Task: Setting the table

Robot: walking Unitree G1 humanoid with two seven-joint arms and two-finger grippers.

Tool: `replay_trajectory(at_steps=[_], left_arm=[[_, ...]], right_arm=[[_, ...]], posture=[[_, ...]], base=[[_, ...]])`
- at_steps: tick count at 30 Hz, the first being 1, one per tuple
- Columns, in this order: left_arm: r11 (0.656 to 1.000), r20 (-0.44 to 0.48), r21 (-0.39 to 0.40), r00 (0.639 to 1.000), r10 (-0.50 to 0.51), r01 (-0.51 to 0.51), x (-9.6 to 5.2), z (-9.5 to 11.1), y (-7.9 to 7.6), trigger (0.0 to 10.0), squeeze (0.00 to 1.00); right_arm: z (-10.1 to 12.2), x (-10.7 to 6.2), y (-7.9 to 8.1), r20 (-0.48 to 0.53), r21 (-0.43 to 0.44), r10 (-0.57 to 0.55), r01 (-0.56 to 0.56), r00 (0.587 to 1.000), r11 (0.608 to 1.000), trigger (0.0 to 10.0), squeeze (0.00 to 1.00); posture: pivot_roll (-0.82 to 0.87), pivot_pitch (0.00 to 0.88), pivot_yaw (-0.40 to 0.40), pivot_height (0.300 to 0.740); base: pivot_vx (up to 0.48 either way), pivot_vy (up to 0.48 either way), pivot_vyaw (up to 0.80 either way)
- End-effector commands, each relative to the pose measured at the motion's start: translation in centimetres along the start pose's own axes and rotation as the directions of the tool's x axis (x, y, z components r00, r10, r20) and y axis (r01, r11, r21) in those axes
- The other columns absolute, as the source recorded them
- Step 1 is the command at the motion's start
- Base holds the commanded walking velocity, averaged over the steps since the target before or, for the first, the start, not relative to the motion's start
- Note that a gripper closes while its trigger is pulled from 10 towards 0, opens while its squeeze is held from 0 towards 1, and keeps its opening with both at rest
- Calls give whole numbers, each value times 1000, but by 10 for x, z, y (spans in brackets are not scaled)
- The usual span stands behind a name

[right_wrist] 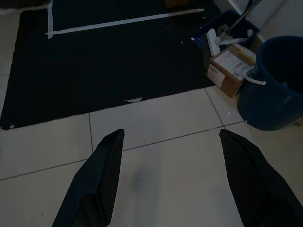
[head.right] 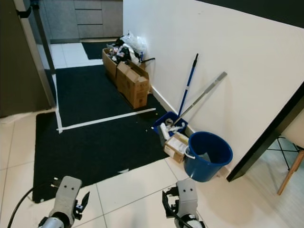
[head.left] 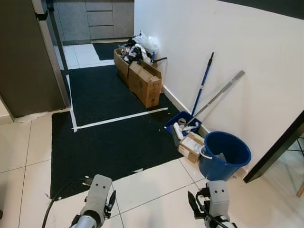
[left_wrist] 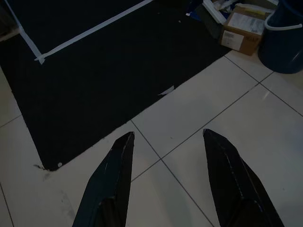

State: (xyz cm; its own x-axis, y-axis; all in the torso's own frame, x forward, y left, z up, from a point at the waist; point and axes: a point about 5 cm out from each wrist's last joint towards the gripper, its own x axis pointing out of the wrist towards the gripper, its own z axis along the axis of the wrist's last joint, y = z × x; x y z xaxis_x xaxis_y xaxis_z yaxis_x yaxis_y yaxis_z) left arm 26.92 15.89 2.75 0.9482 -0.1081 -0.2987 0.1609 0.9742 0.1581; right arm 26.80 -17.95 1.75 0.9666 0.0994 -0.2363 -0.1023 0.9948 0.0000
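Left eye view puts you over a white tiled floor with both grippers held low before the robot, each with nothing between its fingers. Your left gripper has its two black fingers spread well apart over the tile seams, just short of the edge of the black mat. Your right gripper is likewise spread wide above bare tile, with the mat's near edge ahead of it. A dark frame at the end of the white wall slants in at the far right, near the right gripper's side, beside a wooden chair leg. Ahead and to the right of the right gripper, a blue bucket stands against the white wall, a small cardboard box touching it, then a blue tray of cleaning items with two long handles leaning on the wall. Farther along the wall stand larger cardboard boxes. White tape lines cross the mat.
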Motion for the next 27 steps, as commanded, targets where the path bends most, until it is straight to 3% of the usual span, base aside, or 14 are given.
replay_trajectory(at_steps=[1, 27], left_arm=[[1000, -30, -5, 1000, -10, 9, -4, -8, -2, 10000, 0], [1000, -28, -13, 1000, 3, -4, -4, -7, -2, 10000, 0]], right_arm=[[-6, -3, 1, -18, 2, -4, 4, 1000, 1000, 10000, 0], [-5, -2, 2, -19, 9, -2, 3, 1000, 1000, 10000, 0]], posture=[[56, 68, 29, 740], [71, 71, 26, 740]], base=[[0, 0, 0], [0, 0, 0]])
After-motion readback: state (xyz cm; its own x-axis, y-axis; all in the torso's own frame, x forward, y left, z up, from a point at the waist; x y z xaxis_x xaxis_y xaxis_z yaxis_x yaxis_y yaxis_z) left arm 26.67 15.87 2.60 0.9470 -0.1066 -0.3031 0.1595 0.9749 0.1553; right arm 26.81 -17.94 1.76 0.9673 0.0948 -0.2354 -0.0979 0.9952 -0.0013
